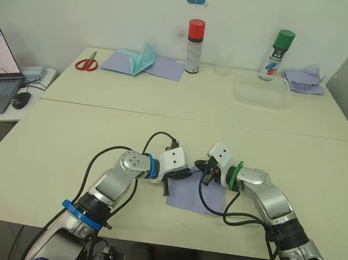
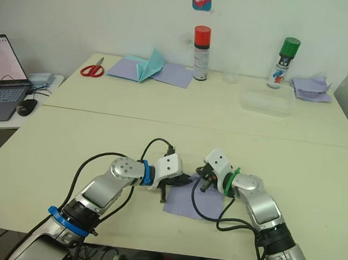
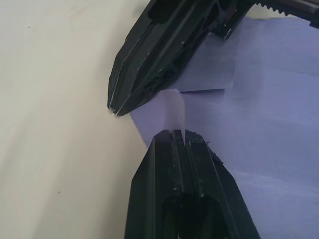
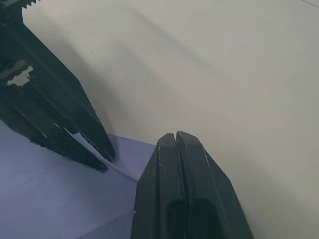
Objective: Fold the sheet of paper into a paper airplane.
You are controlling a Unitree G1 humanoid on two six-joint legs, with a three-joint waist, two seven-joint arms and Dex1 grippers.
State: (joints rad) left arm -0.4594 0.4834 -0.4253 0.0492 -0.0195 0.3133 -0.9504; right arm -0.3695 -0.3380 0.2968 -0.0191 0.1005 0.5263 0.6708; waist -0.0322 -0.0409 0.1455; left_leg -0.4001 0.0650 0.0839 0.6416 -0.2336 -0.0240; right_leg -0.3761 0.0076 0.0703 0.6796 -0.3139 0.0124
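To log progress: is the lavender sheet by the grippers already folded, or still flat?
Mostly flat. The sheet of paper lies spread on the table; one corner is lifted, pinched in the left gripper.

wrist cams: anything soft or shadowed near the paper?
Left wrist view: own end effector blurred up close, pinching a lifted corner of the sheet of paper. Right wrist view: soft shadow on the table; the right end effector also out of focus.

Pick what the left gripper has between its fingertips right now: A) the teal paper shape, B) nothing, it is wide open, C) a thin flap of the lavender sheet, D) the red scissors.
C. In the left wrist view the left gripper is shut on an upturned flap of the sheet of paper.
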